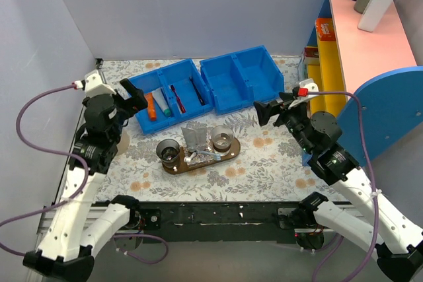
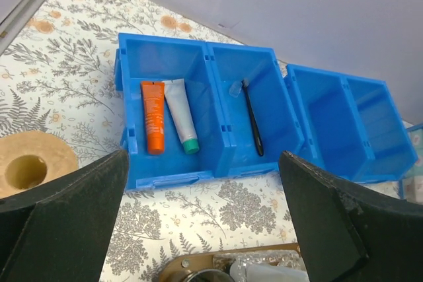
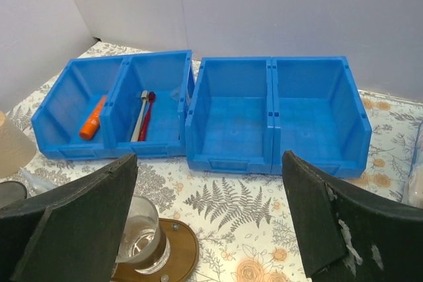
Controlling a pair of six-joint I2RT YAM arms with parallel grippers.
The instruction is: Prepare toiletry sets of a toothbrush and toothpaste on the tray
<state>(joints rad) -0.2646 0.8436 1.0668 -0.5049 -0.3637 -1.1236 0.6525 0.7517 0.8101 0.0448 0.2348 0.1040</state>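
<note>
The dark wood tray [image 1: 228, 154] lies mid-table with a glass at each end. Crinkled clear wrapping [image 1: 195, 138] and slim white items [image 1: 200, 157] lie between the glasses; I cannot tell the toothbrush from the toothpaste there. The left wrist view shows the tray's edge [image 2: 173, 265] and a white item [image 2: 284, 274] at the bottom. My left gripper [image 1: 137, 99] [image 2: 203, 183] is open and empty, high above the table at the left bin's left edge. My right gripper [image 1: 263, 113] [image 3: 208, 183] is open and empty, right of the tray [image 3: 184, 249].
The left blue bin [image 1: 135, 84] holds an orange tube [image 2: 154, 125], a teal-capped tube [image 2: 181, 115], a red toothbrush [image 3: 148, 113] and a dark toothbrush [image 2: 252, 117]. The right blue bin [image 1: 274, 74] holds nothing. A tan roll [image 2: 26, 163] sits left. Shelves [image 1: 370, 51] stand right.
</note>
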